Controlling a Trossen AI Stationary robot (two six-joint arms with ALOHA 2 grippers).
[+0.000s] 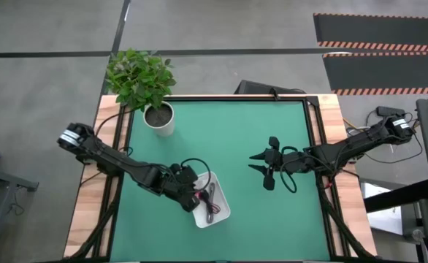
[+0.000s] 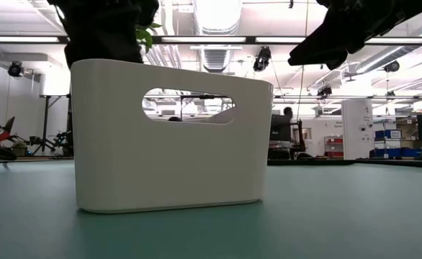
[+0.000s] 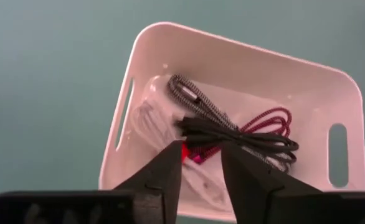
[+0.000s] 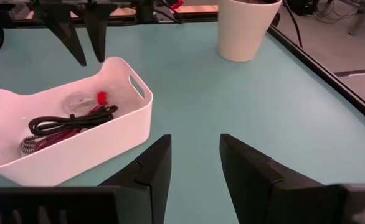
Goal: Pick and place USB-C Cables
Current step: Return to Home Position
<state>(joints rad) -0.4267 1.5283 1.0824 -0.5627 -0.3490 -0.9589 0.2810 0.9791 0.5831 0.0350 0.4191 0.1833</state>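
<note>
The left end effector [image 3: 201, 152] is closest, its two dark fingers a little apart and holding nothing. It hangs right over the white tray [image 3: 245, 59]. All four USB-C Cables lie piled inside: the grey cable [image 3: 198, 102], the black cable [image 3: 245, 134], the magenta-red cable [image 3: 273, 118] and the white cable [image 3: 154, 121]. The tray sits on the green tabletop [image 1: 221, 131], near the edge across from the potted plant [image 1: 144, 80]. The right end effector [image 4: 194, 140] waits over the tabletop's right half, fingers a little apart and empty. If the left arm swings away too low, a finger could bump the tray wall and shove it. It could also hook a cable loop and pull it out.
</note>
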